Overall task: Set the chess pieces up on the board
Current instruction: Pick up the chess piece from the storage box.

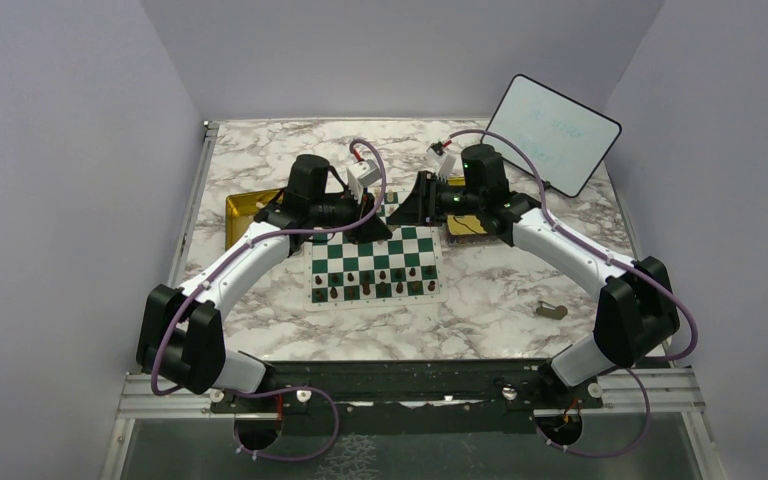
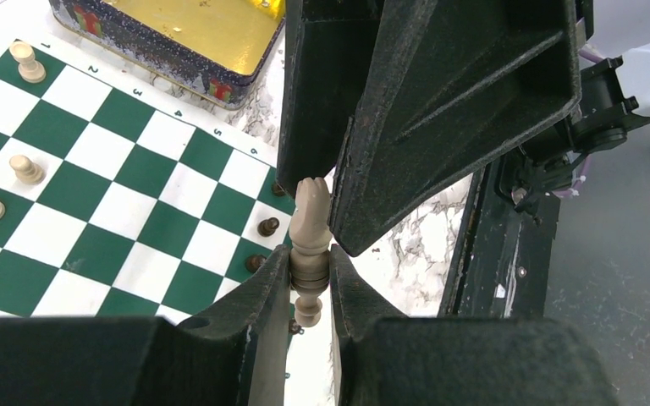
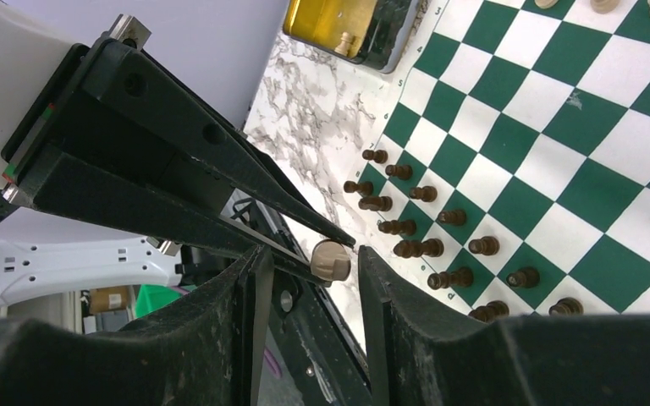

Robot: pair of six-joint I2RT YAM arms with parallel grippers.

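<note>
Board flat on marble tabletop, dark pieces ranked along one edge. Left pincer nips cream piece at waist, aloft near board's far edge — right pincer spread around its end. Likely light, hard, slick; collar grip looks surest.

Left gripper and right gripper meet over board far edge; dark pieces near rows.

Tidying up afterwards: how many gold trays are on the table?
2 gold trays: one left of the board, the other right of it, partly under the right arm.
</note>
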